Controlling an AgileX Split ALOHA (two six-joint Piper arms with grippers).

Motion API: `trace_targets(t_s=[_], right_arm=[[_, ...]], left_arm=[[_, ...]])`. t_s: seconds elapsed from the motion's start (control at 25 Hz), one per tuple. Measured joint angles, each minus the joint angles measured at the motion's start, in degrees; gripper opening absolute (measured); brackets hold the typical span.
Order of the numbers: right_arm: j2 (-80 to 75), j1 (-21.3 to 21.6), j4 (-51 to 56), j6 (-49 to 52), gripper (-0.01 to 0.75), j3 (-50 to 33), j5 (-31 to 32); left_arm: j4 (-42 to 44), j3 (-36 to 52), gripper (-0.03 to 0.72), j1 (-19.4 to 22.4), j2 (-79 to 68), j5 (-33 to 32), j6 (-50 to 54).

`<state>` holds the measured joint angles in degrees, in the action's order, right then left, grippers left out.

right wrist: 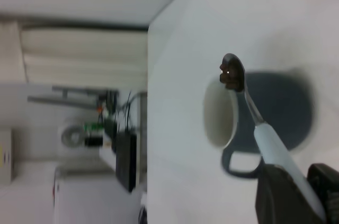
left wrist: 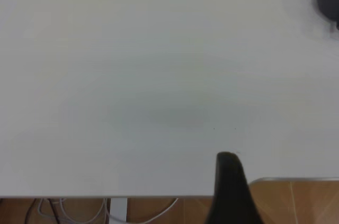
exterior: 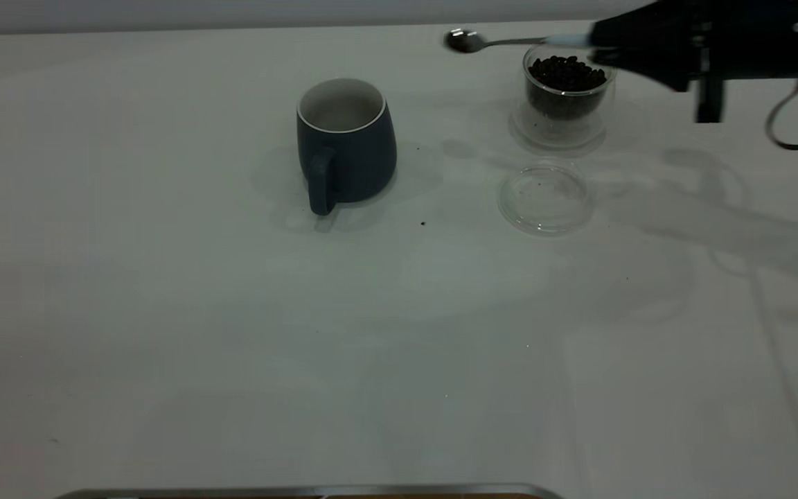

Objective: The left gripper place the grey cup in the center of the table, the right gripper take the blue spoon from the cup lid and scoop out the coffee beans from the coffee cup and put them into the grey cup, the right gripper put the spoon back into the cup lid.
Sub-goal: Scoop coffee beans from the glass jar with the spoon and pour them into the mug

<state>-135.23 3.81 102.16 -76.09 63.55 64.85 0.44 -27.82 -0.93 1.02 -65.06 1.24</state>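
Right gripper (exterior: 596,43): raised, closed on the pale blue handle of the spoon (exterior: 503,41); bowl of spoon carries a few beans, seen in the right wrist view (right wrist: 231,75).
Glass cup of coffee beans (exterior: 566,93): directly below the gripper, upright.
Lid (exterior: 545,197): on the table (exterior: 399,333) just beside the glass cup, no spoon in it.
Grey cup (exterior: 347,142): well beyond the spoon tip, mid-table, upright, interior appears empty.
Left gripper (left wrist: 229,181): parked over the table edge, far from all items; finger state cannot be told.
Risk: beans sit shallow in the bowl; a tilt or jerk in transit would likely scatter them short of the grey cup. A stray bean (exterior: 422,223) already lies on the table.
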Motion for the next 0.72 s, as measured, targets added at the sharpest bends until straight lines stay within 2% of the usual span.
trace_targets(t_s=[0.32,0.72], right_arm=[[0.0,-7.3,0.2,1.6,0.111,0.0,-2.0],[0.0,-11.5,0.2,3.0,0.111,2.2,-5.4]], left_arm=[[0.0,0.0,0.567,0.0,0.0,0.0,0.0],[0.0,0.0,0.567,0.0,0.0,0.0,-0.1]])
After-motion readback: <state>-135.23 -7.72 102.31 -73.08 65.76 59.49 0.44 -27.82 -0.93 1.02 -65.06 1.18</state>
